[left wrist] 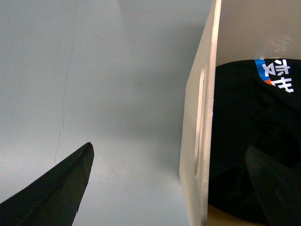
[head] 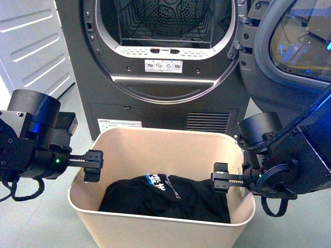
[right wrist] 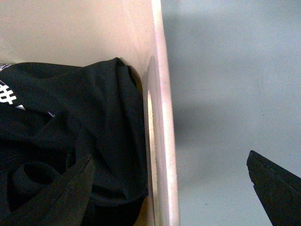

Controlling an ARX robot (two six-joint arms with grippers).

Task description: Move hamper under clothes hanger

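The beige hamper (head: pixel 155 230) stands on the floor in front of me with black clothes (head: pixel 165 199) inside. My left gripper (head: pixel 93 166) is open at the hamper's left wall (left wrist: pixel 200 117), one finger outside and one inside. My right gripper (head: pixel 221 183) is open at the right wall (right wrist: pixel 160 94), again with a finger on each side. In the left wrist view the left gripper (left wrist: pixel 169 147) straddles the rim beside a handle slot. In the right wrist view the right gripper (right wrist: pixel 169 155) does the same, next to the black clothes (right wrist: pixel 70 108). The clothes hanger is out of view.
A dark grey dryer (head: pixel 155 98) stands right behind the hamper, its drum open. Its round door (head: pixel 295 51) is swung out at the right. A white panelled surface (head: pixel 31 46) is at the far left. Grey floor (head: pixel 41 227) lies on both sides of the hamper.
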